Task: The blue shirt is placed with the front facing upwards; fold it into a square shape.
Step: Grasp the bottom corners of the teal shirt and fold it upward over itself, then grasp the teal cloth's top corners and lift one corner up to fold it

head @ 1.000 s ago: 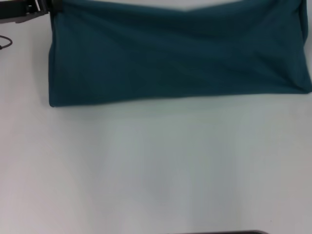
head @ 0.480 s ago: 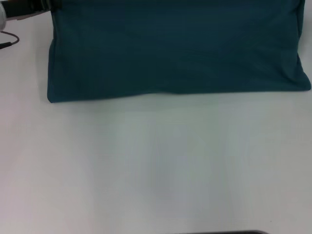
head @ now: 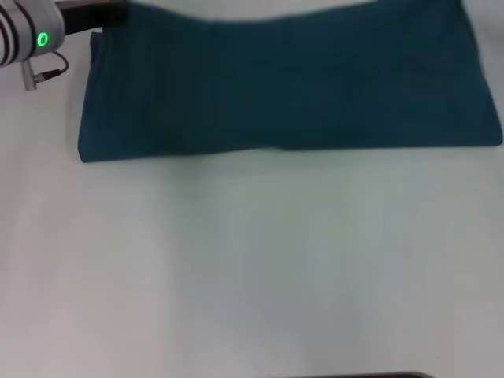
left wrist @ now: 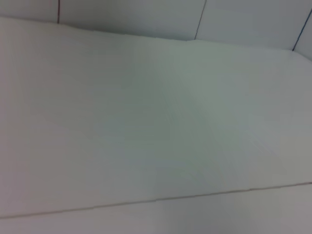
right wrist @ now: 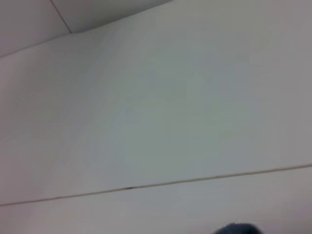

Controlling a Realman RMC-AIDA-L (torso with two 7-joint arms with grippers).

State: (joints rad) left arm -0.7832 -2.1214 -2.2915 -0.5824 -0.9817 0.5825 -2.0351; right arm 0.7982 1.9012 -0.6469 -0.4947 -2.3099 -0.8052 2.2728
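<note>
The blue shirt (head: 283,94) lies as a wide, plain teal band across the far part of the white table (head: 252,268) in the head view. Its near folded edge runs straight from left to right, and no letters or collar show. My left arm (head: 24,35), silver with a green light, reaches in at the far left. Its black gripper end (head: 98,16) sits at the shirt's far left corner, with the fingers hidden. My right gripper is out of view. Both wrist views show mostly white surface with thin seams.
The white table stretches bare-looking from the shirt's near edge toward me. A thin cable (head: 49,72) hangs off the left arm. A small dark shape (right wrist: 234,229) pokes into the right wrist view; I cannot tell what it is.
The left arm has come down into view at the far left. The shirt's far edge has dropped, so white background now shows behind it. The near fold edge has stayed in place.
</note>
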